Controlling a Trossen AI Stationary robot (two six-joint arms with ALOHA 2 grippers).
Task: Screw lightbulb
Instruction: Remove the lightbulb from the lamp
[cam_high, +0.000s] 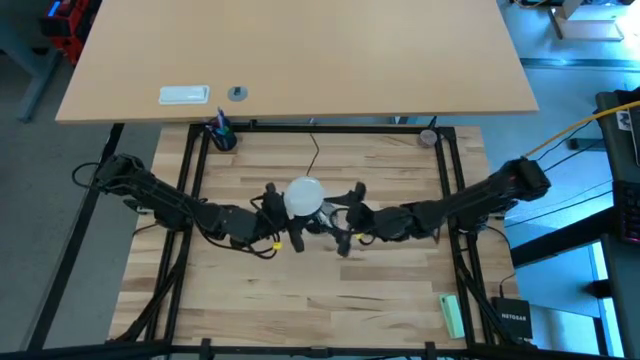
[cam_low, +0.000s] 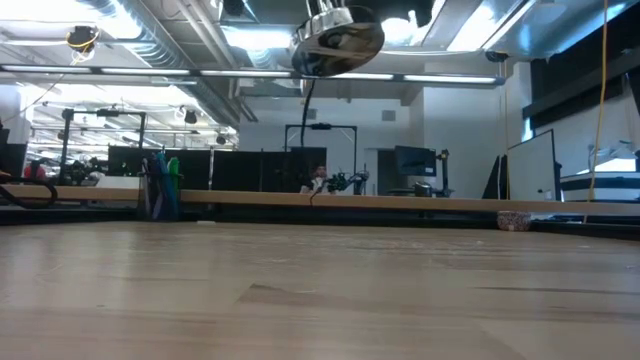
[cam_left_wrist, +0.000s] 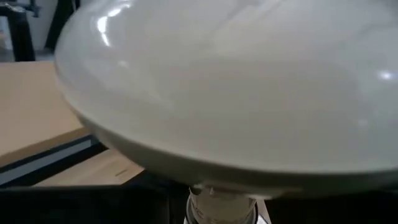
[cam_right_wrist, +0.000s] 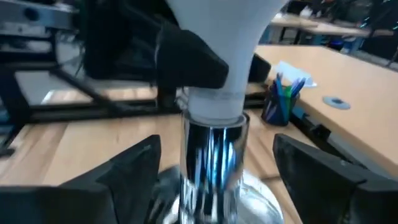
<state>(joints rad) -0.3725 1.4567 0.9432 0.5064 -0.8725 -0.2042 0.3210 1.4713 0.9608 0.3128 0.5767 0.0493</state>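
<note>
Right now your frosted white lightbulb (cam_high: 305, 195) with the rounded dome sits dome-up above the middle of the butcher-block wooden table (cam_high: 310, 290), lifted clear of the boards between the two grippers. In the right wrist view you can see the lightbulb's tapering neck (cam_right_wrist: 217, 56) running down into the shiny round silver metal socket (cam_right_wrist: 211, 168), with the white collar sitting right at the socket's top edge. How far the threads are in you cannot tell.

Your left gripper (cam_high: 275, 215) is clamped on the lightbulb's neck from the lightbulb's left side; one dark finger (cam_right_wrist: 189, 59) presses against the white taper just above the socket. In the left wrist view the dome (cam_left_wrist: 236, 87) fills nearly everything.

Your right gripper (cam_high: 340, 222) is just beside the lightbulb on its right, lower down at the socket. Its fingers (cam_right_wrist: 124, 168) stand apart on either side of the socket's silver barrel, with gaps showing, so it is released and gripping nothing.

From the table-level camera, the socket's silver underside (cam_low: 338, 40) hangs high above the boards, with a thin black cord (cam_high: 316, 150) trailing from the lightbulb toward the table's far edge.

Beyond the lightbulb, at the far left corner, stands a dark cup of coloured pens (cam_high: 221, 133).
</note>
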